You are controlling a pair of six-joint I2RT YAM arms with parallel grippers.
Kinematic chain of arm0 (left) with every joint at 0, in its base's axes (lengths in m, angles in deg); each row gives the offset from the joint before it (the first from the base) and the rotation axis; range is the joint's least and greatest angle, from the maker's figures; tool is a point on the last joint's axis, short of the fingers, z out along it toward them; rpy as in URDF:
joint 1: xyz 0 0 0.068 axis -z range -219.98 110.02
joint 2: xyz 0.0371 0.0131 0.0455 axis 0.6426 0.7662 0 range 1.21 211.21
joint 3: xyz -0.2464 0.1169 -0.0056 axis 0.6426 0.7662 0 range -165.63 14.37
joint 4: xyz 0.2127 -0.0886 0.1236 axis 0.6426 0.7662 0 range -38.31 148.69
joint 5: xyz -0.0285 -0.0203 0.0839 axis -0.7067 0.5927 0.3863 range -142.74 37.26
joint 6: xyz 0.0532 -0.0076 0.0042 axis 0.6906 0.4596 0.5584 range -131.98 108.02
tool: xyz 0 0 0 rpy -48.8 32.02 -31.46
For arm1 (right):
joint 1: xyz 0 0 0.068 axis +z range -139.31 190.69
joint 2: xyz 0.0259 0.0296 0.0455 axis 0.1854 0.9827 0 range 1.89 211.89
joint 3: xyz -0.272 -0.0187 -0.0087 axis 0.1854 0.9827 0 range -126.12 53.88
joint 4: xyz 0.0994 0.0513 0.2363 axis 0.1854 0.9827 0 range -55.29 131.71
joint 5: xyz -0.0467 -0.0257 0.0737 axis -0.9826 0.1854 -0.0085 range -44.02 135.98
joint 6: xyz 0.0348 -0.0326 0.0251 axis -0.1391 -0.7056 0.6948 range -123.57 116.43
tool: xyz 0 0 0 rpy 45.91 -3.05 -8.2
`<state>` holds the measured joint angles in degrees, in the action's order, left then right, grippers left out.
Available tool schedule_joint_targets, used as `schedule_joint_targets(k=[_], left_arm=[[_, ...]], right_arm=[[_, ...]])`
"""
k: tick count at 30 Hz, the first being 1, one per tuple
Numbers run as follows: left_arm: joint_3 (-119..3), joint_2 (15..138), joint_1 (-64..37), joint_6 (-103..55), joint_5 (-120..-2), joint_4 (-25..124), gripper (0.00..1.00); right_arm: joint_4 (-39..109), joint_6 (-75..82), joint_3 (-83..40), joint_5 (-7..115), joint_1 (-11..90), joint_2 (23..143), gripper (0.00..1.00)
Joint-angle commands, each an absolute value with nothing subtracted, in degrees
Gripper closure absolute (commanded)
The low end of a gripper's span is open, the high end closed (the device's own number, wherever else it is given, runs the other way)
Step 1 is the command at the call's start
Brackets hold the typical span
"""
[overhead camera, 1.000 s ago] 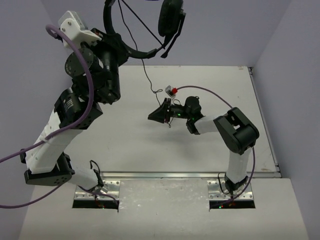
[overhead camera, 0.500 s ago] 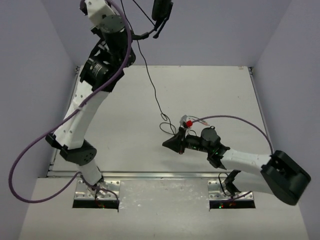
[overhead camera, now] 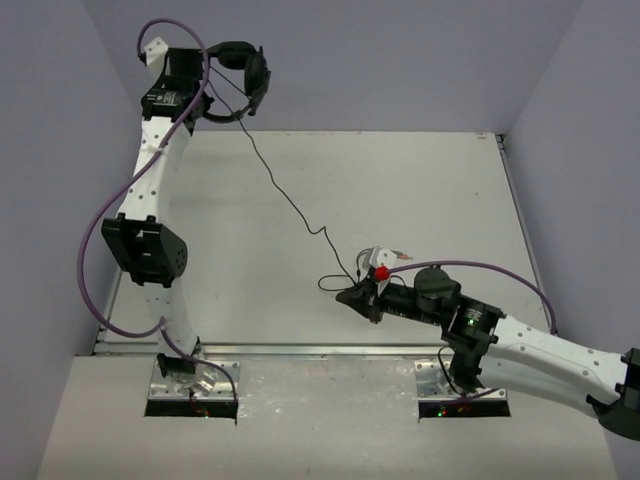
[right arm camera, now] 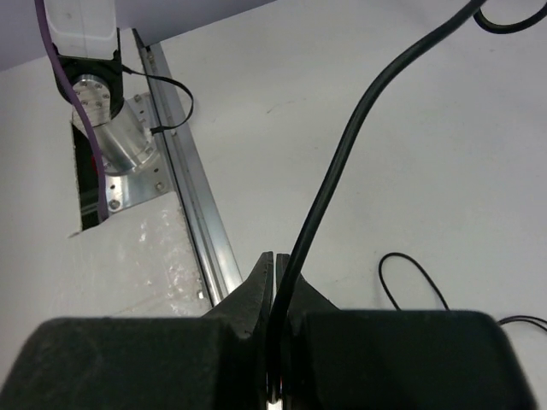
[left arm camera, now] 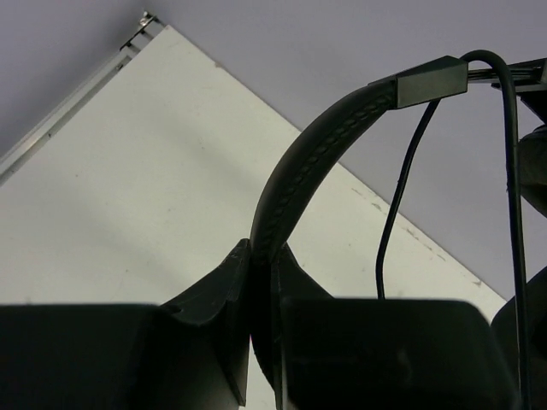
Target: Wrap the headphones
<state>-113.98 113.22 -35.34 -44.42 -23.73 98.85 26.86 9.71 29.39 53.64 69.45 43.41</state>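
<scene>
The black headphones (overhead camera: 247, 76) hang in the air at the far left corner, with my left gripper (overhead camera: 212, 88) shut on the headband. In the left wrist view the padded headband (left arm camera: 309, 154) rises from between the shut jaws (left arm camera: 263, 256). The thin black cable (overhead camera: 285, 195) runs down from the earcups, diagonally across the table, to my right gripper (overhead camera: 347, 296) low near the front edge. That gripper (right arm camera: 275, 256) is shut on the cable (right arm camera: 355, 137). Slack cable loops (right arm camera: 412, 275) lie on the table beside it.
A metal rail (overhead camera: 330, 350) edges the table's near side. The left arm's base (right arm camera: 107, 137) and its mounting plate sit at the front left, well away from the right gripper. Purple robot cables (overhead camera: 95, 250) hang beside the left arm. Walls enclose the table at back and sides.
The left arm swung the headphones from top centre to the far left corner. The right gripper closed on the cable and drew back toward the front edge, pulling the cable out longer.
</scene>
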Motion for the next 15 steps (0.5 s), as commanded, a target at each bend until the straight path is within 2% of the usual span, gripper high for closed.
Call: schedule_joint_targets(k=[1, 9, 11, 15], left_arm=[[-115.44, 113.78, -38.84, -47.32, -29.99, 95.46, 1.00], [-112.20, 119.60, -42.18, -45.46, -32.95, 95.02, 1.00], [-111.49, 120.83, -42.97, -45.03, -34.28, 94.49, 1.00], [-108.68, 124.43, -47.10, -46.86, -51.30, 93.09, 1.00]], right_arm=[[34.27, 4.96, 24.63, 50.02, 70.36, 41.88, 0.99], [42.18, 0.57, 13.56, 52.58, 70.63, 41.88, 0.99], [44.99, -1.01, 11.70, 49.70, 70.63, 41.44, 0.99], [48.42, -3.13, 8.54, 44.16, 70.63, 39.51, 0.99]])
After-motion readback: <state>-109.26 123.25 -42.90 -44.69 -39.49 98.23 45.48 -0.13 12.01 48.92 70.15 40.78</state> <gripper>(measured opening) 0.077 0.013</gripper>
